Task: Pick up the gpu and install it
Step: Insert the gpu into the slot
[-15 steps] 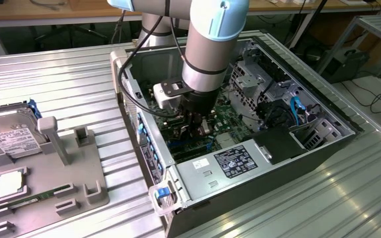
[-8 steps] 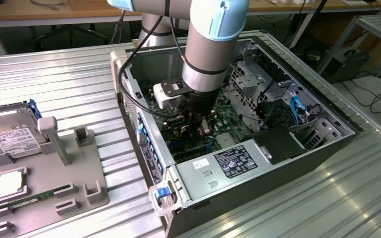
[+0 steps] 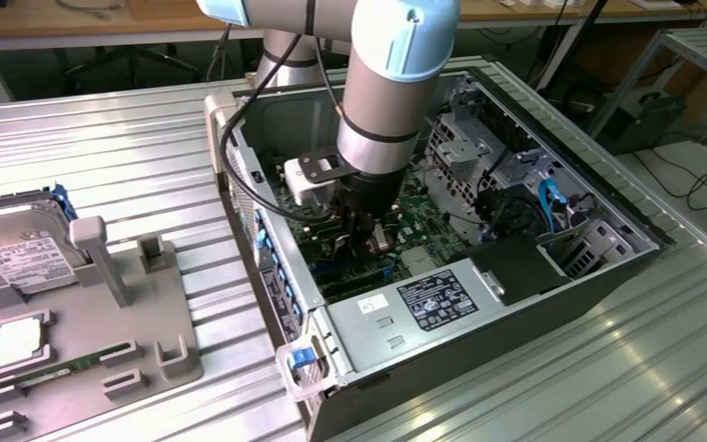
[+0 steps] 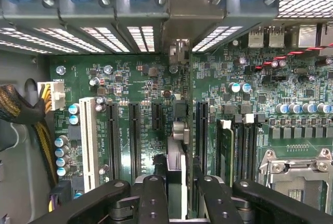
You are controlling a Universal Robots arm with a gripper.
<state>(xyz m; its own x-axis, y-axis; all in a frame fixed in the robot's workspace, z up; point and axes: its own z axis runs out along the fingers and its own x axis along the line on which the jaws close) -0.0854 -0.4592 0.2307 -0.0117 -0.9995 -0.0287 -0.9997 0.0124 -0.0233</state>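
My gripper (image 4: 179, 185) is down inside the open computer case (image 3: 599, 267), shut on the gpu (image 4: 178, 130). The card stands on edge between the two black fingers (image 4: 153, 198), running away from them across the green motherboard (image 4: 140, 78). Its silver bracket end (image 4: 179, 52) reaches the rear slot openings of the case. It lies in line with the long black expansion slots (image 4: 134, 141); I cannot tell whether its edge sits in one. In the exterior view the gripper (image 3: 366, 235) hangs straight down over the board with the card (image 3: 381, 241) below it.
A white slot (image 4: 88, 141), a RAM stick (image 4: 225, 151) and the CPU socket (image 4: 296, 177) flank the card. A braided cable bundle (image 4: 21, 109) lies at the board's edge. The power supply (image 3: 434, 304) fills the case's near end. A hard drive (image 3: 16, 253) rests on a grey fixture (image 3: 108, 331).
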